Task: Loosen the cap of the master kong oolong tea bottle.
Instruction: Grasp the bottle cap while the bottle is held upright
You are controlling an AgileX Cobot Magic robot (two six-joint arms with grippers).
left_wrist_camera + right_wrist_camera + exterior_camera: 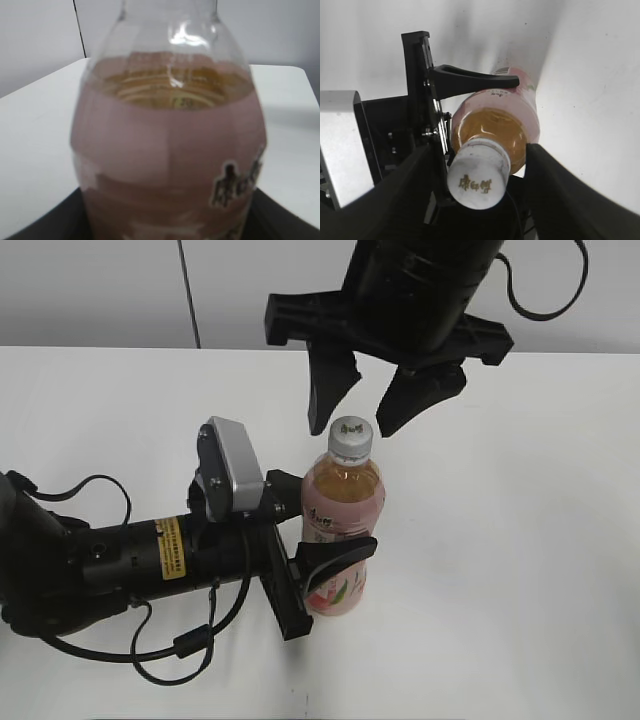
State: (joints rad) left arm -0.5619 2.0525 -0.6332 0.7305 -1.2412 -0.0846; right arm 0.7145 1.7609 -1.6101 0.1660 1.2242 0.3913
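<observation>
The white table carried the bottle upright near its middle, clamped around the pink label by the left gripper. The label's dark characters were too blurred to read. The right gripper hung just above with jaws spread wide, astride the white cap, whose top bore small brownish characters, unreadable

A robot test lab or plain office room, a wide bare white bench, a pale grey wall panel with one dark vertical seam behind it, two black robot arms with loose cables
</observation>
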